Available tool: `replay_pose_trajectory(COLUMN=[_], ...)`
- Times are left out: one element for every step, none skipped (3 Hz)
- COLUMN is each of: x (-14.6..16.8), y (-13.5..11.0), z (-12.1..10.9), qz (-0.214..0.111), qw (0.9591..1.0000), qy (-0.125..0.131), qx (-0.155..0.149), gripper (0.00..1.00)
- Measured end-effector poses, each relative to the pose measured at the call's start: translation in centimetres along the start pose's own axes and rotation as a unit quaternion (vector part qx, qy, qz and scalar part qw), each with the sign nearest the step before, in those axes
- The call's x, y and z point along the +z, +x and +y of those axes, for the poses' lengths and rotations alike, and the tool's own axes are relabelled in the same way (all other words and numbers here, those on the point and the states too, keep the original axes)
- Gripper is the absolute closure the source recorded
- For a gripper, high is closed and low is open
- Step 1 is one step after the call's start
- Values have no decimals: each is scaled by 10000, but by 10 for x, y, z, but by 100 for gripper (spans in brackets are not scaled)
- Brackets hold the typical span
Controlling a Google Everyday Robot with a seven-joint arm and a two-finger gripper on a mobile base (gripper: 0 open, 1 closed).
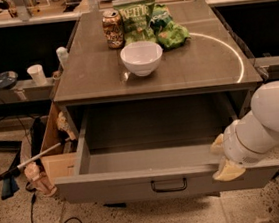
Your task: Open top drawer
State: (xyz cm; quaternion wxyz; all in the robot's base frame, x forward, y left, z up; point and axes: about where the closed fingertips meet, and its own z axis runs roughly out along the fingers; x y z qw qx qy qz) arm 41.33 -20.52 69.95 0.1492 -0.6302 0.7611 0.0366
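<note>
Grey tabletop (90, 74) carries a white bowl (142, 58); pincer (223, 158) sits at right rim of open top drawer (128, 185), grip unclear.

There is just one camera. It sits up high in front of the bench (101, 82) and looks down and forward at it. The bench top stretches off toward 12 o'clock. The open top drawer (137, 183) sticks out toward 6 o'clock, nearest the camera. The camera is close (bench and drawer fill most of the view). The pincer (223, 158) shows at about 4 o'clock, at the drawer's front edge, with the white arm (275, 113) at 3 o'clock.
</note>
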Motion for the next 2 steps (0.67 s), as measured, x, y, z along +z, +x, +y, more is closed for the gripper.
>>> replay_pose_trajectory(x=[8,8], y=[5,5], z=[-9,-9], qz=[-155,-155], qw=[9998,9998], qy=[100,100], qx=[106,106], gripper=[0,0])
